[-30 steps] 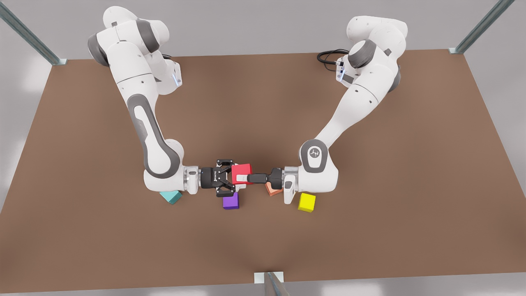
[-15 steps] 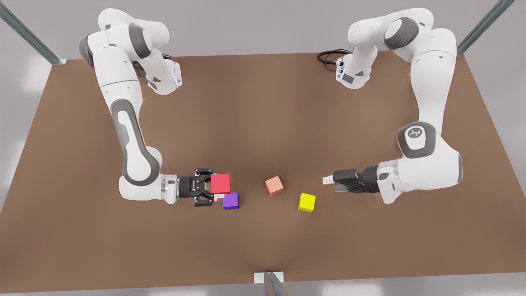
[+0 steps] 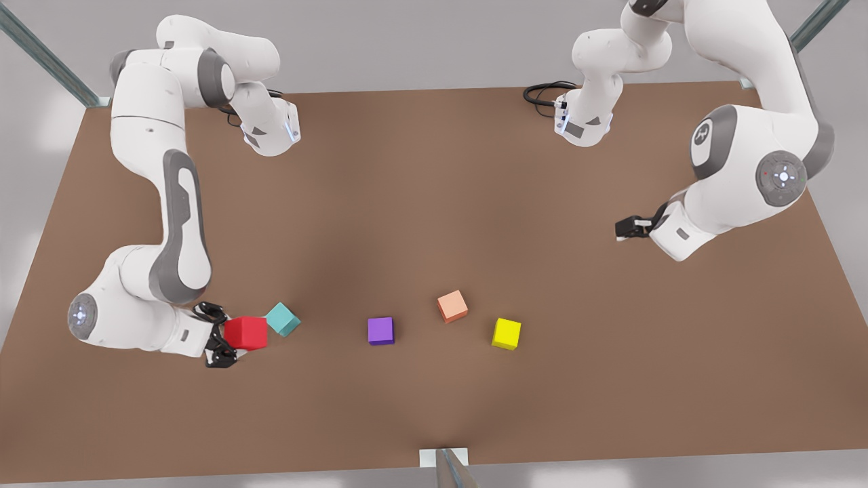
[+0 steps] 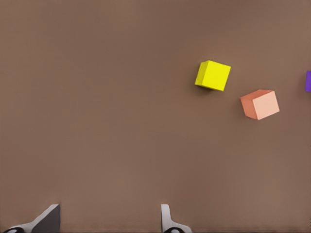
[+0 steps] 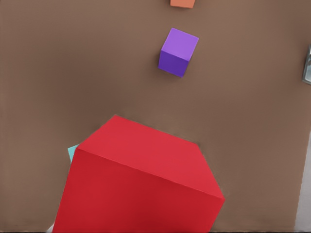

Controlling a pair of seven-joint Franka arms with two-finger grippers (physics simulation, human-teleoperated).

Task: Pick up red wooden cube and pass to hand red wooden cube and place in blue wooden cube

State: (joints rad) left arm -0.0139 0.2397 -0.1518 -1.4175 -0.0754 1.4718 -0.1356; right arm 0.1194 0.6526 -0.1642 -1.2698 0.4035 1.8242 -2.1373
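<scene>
No words, numbers or brand names can be read on anything here. The cubes have plain faces, the table (image 3: 434, 203) is bare brown, and the small round marks on the arms' joints are too small to make out.

Brown table (image 3: 434, 190), five cubes (image 3: 380, 331).

My arms are glossy white shells with rounded joints and dark grey bands and panels; round grey caps at some joints carry a small white emblem or a blue-lit dot. My right hand (image 3: 224, 339) is black with angular linkage fingers on a white wrist. My left hand (image 3: 627, 227) is black too. A black cable (image 3: 542, 91) coils by one base.
</scene>
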